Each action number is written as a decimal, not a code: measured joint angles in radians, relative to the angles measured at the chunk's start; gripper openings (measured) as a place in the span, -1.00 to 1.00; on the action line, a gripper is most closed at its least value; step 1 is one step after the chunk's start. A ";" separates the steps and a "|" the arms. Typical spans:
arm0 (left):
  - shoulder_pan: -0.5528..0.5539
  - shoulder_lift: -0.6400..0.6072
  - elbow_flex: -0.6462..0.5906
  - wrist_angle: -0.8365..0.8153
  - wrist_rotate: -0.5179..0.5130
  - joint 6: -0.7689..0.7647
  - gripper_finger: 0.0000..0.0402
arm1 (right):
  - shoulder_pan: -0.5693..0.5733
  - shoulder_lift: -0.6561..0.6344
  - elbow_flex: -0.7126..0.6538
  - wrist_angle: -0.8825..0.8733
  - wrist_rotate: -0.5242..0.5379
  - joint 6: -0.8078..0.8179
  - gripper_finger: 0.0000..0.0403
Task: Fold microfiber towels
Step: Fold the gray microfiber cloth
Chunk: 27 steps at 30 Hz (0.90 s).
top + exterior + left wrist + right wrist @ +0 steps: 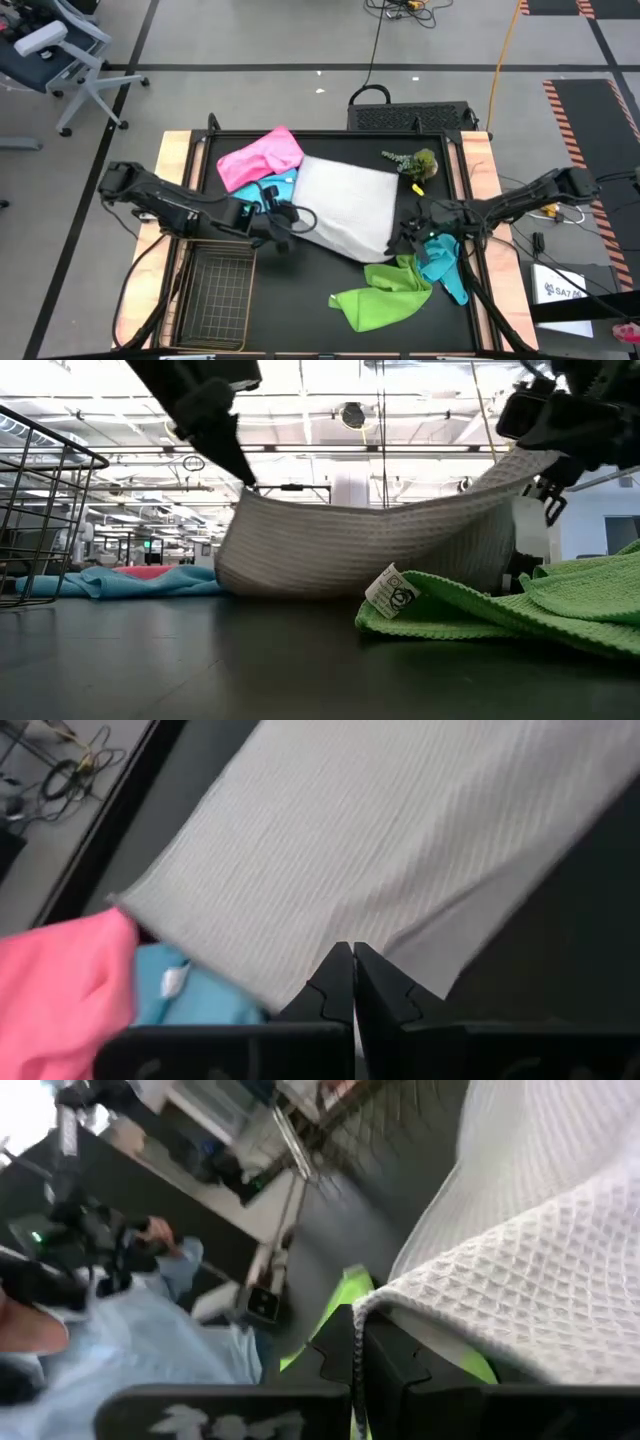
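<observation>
Pinching opposite near corners of the pale grey-white waffle-weave microfiber towel [345, 205] in closed jaws, the left gripper [283, 226] and right gripper [411, 232] lift its front edge off mid-table, apparently to fold it over.

The left gripper [353, 982] is showing its two dark fingers [330, 988] pressed together, pinching the near edge of the pale grey-white towel [370, 840]. That ribbed cloth is stretching away from the fingers and is covering most of the view above the dark table [570, 970]. The pink towel [60, 980] is lying bunched beside one of its corners, and the light blue towel [190, 1000] with a small white tag is peeking out between the pink one and the grey-white one, partly under both
</observation>
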 joint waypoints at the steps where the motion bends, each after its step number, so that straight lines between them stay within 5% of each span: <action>1: -0.004 0.003 0.000 0.001 -0.001 -0.011 -1.00 | 0.013 0.000 -0.016 0.017 0.024 0.008 -1.00; 7: -0.025 0.018 0.000 0.023 -0.033 -0.049 -1.00 | 0.058 0.001 -0.084 0.010 0.138 0.103 -1.00; 19: -0.026 0.017 0.001 0.018 -0.112 -0.059 -1.00 | 0.055 0.000 -0.102 0.011 0.173 0.145 -1.00; 27: 0.004 0.017 0.001 0.018 -0.168 -0.037 -1.00 | 0.054 0.000 -0.102 0.040 0.342 0.090 -1.00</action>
